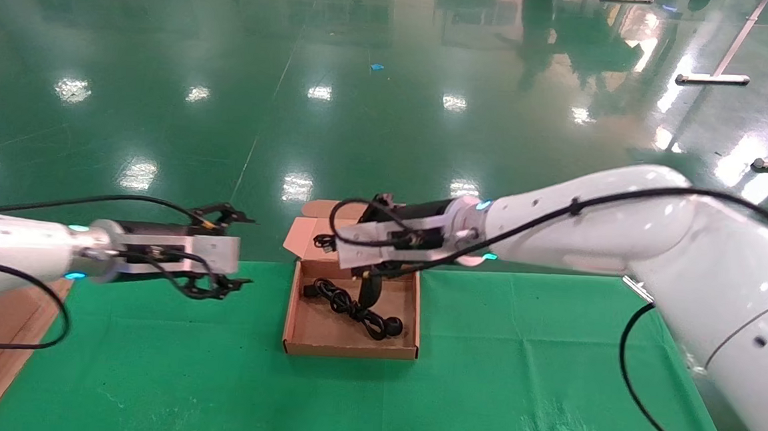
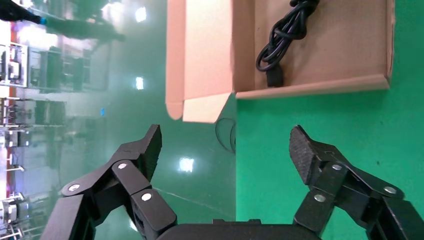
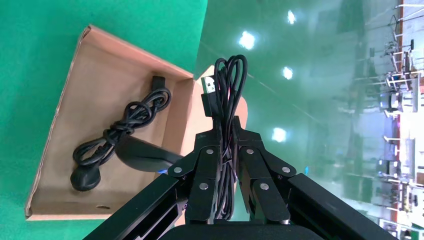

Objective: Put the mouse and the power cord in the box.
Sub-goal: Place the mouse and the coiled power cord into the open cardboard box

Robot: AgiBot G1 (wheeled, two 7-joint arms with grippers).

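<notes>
1. The right gripper (image 1: 355, 254) hangs over the far end of the box (image 1: 296, 340), its fingers (image 3: 240, 150) clenched on the mouse's bundled cable (image 3: 226, 85), which loops up past the fingertips with the USB plug (image 3: 209, 86) sticking out at the top.
2. The mouse (image 3: 142, 154) itself dangles below that gripper, over the box floor; whether it touches the cardboard, I cannot tell.
3. The power cord (image 1: 350, 305) lies in the box, a black bundle running diagonally across the floor, one plug (image 1: 310, 290) toward the far left corner and the round end (image 1: 393, 325) near the front right.
4. The box sits open on the green cloth (image 1: 514, 383), at the table's far edge, its lid (image 1: 310, 227) hanging out past the edge over the shiny green floor (image 1: 164, 95).
5. The left gripper (image 1: 238, 250) hovers off to the left of the box, well apart from it, fingers (image 2: 307, 150) spread wide and holding nothing.
6. From the left wrist camera, the box's side wall and a lid flap (image 2: 202, 107) show just ahead of those open fingers, with the cord's plug end resting inside.
</notes>
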